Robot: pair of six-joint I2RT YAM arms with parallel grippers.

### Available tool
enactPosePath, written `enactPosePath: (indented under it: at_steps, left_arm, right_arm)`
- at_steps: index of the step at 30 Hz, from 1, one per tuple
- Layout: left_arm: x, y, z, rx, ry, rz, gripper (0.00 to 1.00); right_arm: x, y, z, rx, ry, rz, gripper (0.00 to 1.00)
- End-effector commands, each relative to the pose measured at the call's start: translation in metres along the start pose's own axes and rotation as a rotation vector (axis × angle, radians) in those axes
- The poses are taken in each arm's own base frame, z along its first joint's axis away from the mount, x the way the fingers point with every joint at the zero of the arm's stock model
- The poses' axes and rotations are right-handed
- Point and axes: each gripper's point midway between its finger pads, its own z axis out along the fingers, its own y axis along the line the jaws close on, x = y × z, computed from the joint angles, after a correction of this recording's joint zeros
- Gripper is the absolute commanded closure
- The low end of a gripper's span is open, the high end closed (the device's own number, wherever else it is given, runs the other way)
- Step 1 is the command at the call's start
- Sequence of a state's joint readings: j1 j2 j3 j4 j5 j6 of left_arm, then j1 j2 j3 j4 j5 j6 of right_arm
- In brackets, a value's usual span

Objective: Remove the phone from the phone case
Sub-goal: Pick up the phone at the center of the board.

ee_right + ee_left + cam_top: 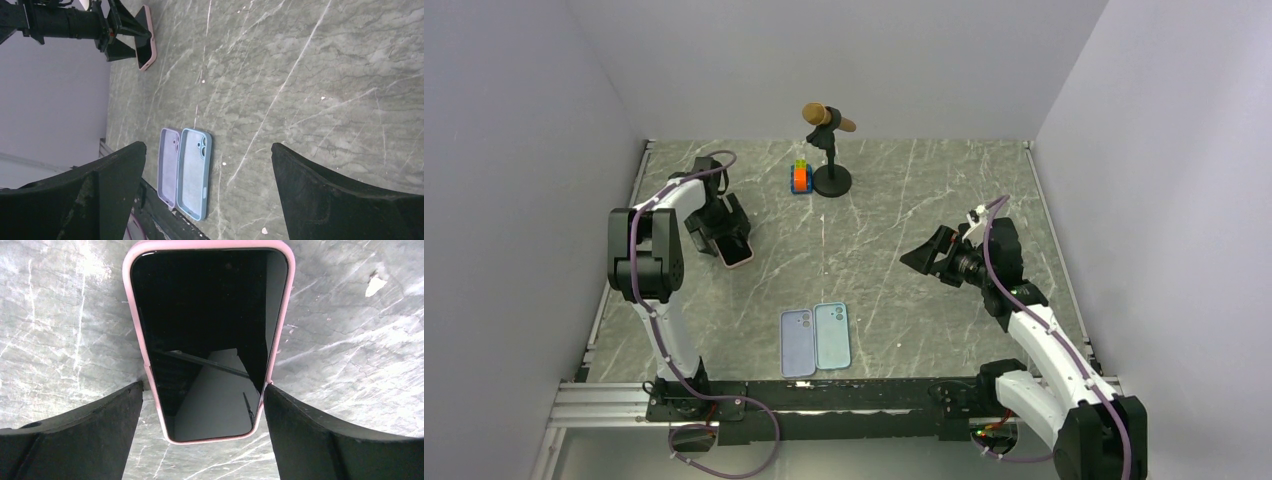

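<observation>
Grey marble table [904, 220], pale walls on three sides. Top edge of pink case [200, 244] cut off in left wrist view, its back hidden against table. Small orange-and-green item [800, 177] beside mic [824, 116] at far edge, too small to identify. Phone [207, 340] seated in pink case, dark screen up, on table at left, mid-depth. Lilac case [798, 343] and blue case [832, 335] near front centre, side by side, touching, both empty, insides up. Left gripper [202, 387] clamped across pink case, one fingertip touching each long edge toward its near end. Right gripper [207, 146] spread wide, holding nothing, hovering at right, well apart from all cases.
</observation>
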State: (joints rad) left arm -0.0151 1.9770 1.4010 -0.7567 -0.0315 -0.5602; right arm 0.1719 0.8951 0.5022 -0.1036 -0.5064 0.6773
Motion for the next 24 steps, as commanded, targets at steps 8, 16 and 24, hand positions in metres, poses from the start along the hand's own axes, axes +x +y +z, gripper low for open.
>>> enactPosePath:
  at_steps: [8, 16, 24]
  left_arm:
    - [-0.014, -0.015, -0.009, 0.1, -0.099, -0.022, 0.01]
    - [-0.013, -0.01, 0.002, 0.022, -0.022, -0.028, 0.01]
    - [-0.008, -0.006, 0.01, -0.017, 0.018, -0.058, 0.06]
  right_arm:
    - [-0.008, 0.005, 0.004, -0.026, -0.027, -0.012, 0.0]
    - [-0.008, 0.006, 0.005, -0.033, -0.028, -0.007, 0.0]
    - [-0.009, 0.006, 0.002, -0.025, -0.039, -0.017, 0.0]
